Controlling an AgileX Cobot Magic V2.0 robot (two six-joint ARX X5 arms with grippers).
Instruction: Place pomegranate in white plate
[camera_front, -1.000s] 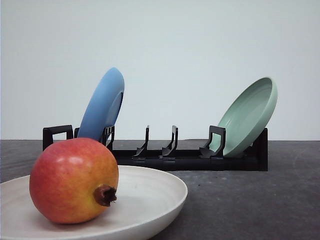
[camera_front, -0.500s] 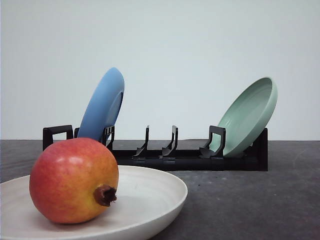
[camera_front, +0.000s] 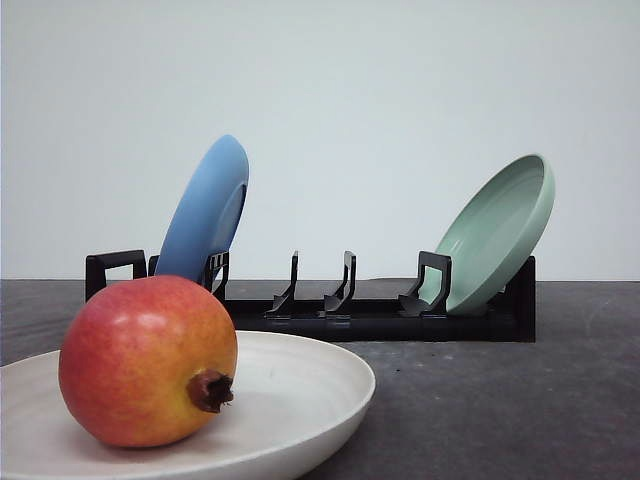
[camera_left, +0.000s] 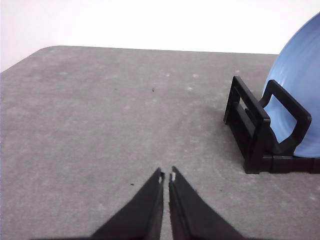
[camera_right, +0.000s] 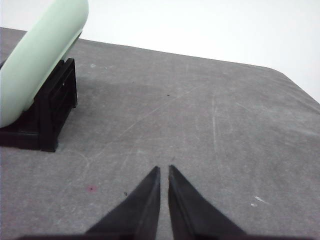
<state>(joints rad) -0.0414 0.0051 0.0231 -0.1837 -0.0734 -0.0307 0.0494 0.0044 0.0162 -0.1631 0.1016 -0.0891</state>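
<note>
The red and yellow-orange pomegranate rests inside the white plate at the near left of the table in the front view, its dark calyx nub pointing right. My left gripper is shut with nothing in it, hovering over bare grey table next to the rack's blue-plate end. My right gripper is also shut and holds nothing, over bare table beside the rack's green-plate end.
A black dish rack stands across the back of the table. A blue plate leans in its left end and a pale green plate in its right end. Grey tabletop lies open on both sides.
</note>
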